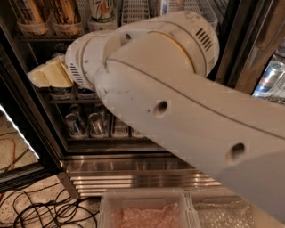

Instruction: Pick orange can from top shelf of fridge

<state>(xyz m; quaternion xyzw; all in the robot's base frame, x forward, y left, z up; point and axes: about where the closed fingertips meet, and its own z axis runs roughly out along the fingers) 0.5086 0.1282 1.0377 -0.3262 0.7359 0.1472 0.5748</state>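
Two orange cans (29, 10) (65, 10), orange-gold with dark streaks, stand in clear front cups at the left of the top shelf (49, 38). A white-and-green 7UP can (102, 9) stands to their right, next to white lattice lanes (133, 8). My gripper (49, 74), cream-coloured, sits at the end of the big white arm (178, 102). It is just below the top shelf, under the orange cans and apart from them, and holds nothing that I can see. The fridge has a black door frame (31, 129) and a ribbed steel base (133, 180).
Silver cans (84, 124) stand on a lower rack. More cans (270, 78) show behind the right-hand door. The arm hides most of the fridge's middle. Black cables (40, 209) lie on the floor at left. Clear plastic bins (147, 209) sit at the bottom.
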